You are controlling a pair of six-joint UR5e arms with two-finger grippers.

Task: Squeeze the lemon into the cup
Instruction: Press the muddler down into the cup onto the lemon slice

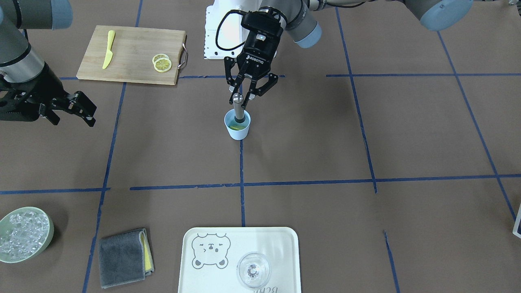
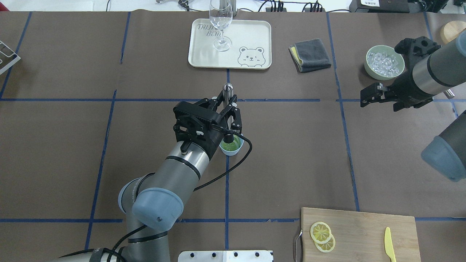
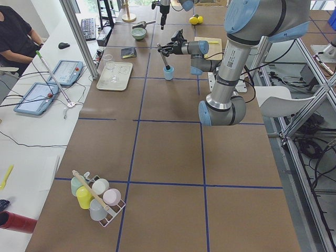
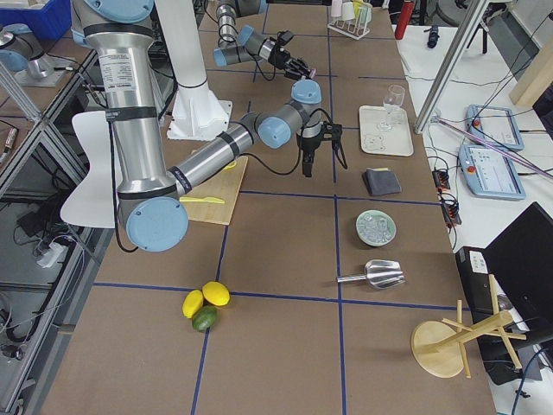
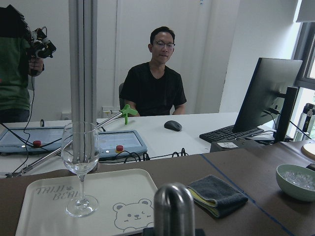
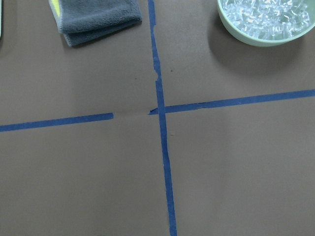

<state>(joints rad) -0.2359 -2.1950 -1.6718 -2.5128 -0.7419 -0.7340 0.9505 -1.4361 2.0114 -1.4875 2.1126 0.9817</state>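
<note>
The light-blue cup (image 1: 237,132) (image 2: 235,149) stands near the table's middle on a blue tape line. Yellow-green lemon (image 1: 238,127) (image 2: 229,146) lies in its bottom. A metal muddler (image 1: 238,106) (image 2: 228,88) stands upright in the cup, its lower end above the lemon. My left gripper (image 1: 243,97) (image 2: 227,99) is shut on the muddler's shaft just under its round top, which fills the lower edge of the left wrist view. Two more lemon slices (image 1: 162,63) (image 2: 322,233) overlap on the cutting board. My right gripper (image 1: 87,114) (image 2: 364,98) hovers open and empty, far from the cup.
A wooden cutting board (image 1: 130,44) carries a yellow plastic knife (image 1: 108,49). A cream tray (image 1: 203,276) holds a clear glass (image 1: 253,270). A grey folded cloth (image 1: 122,257) and a pale-green bowl of ice (image 1: 22,233) lie nearby. Two people are beyond the table in the left wrist view.
</note>
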